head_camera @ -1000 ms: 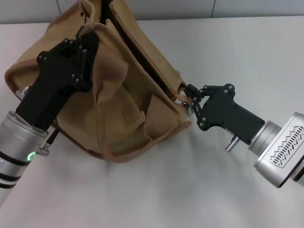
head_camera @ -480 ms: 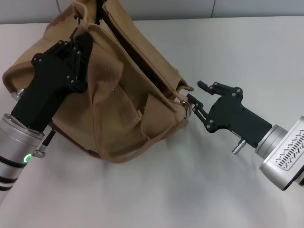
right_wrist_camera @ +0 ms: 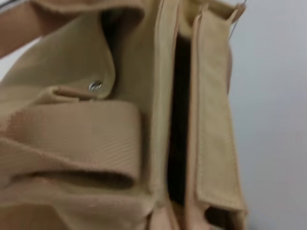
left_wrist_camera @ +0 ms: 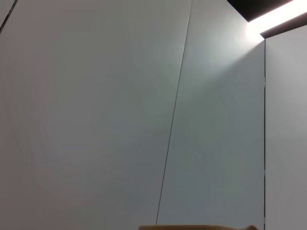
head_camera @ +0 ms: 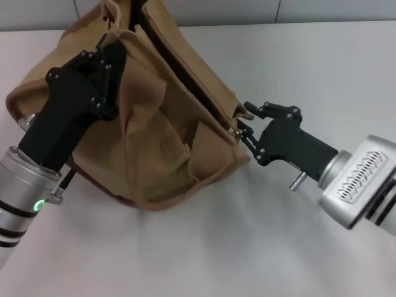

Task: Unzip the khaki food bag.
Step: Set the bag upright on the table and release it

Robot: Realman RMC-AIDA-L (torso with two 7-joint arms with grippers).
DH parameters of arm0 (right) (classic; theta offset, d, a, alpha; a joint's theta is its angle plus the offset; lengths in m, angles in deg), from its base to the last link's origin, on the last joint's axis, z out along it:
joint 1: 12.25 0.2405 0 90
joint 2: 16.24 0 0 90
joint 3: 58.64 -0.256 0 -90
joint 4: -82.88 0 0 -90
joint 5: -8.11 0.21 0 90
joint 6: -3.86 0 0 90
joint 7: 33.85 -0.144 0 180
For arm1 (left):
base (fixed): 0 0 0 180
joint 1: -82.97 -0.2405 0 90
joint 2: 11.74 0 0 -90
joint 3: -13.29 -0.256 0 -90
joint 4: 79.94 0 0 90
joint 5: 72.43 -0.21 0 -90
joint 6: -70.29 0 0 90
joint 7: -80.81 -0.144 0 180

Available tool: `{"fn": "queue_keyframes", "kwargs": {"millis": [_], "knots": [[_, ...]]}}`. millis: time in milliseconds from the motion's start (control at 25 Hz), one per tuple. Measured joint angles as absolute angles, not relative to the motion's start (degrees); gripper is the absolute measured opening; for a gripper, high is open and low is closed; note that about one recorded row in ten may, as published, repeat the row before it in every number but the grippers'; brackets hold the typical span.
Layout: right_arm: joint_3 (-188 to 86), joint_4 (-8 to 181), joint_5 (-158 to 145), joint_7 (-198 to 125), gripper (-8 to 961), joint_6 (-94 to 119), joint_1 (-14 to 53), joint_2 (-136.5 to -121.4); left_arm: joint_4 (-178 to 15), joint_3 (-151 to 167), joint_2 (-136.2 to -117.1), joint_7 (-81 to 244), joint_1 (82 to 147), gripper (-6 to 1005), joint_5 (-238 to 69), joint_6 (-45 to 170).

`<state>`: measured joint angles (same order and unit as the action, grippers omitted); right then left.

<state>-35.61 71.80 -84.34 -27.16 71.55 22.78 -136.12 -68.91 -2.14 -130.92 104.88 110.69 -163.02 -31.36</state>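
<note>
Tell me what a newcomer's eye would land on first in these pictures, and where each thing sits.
First is the boxy khaki canvas food bag slumped on the white table, left of centre, its top seam gaping in a dark slit. The black left gripper is pressed against the bag's upper left side near a strap. The black right gripper, fingers apart, sits at the bag's right corner by the small silver zipper pull.

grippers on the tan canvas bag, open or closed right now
Left gripper: shut on the tan canvas bag.
Right gripper: open at the bag's near end.
</note>
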Motion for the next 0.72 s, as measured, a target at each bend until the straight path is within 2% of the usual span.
{"fn": "queue_keyframes", "kwargs": {"millis": [480,720], "knots": [[-36.5,71.6,-84.3,-26.9,58,72.3,22.8,-136.12,-69.3,-2.0,-130.92,104.9,110.2,66,-163.0,-31.3],[-44.1,72.0,-84.2,-32.7,57,78.0,22.4,-135.84,-69.2,-3.2,-130.92,104.9,110.1,67,-163.0,-29.7]]}}
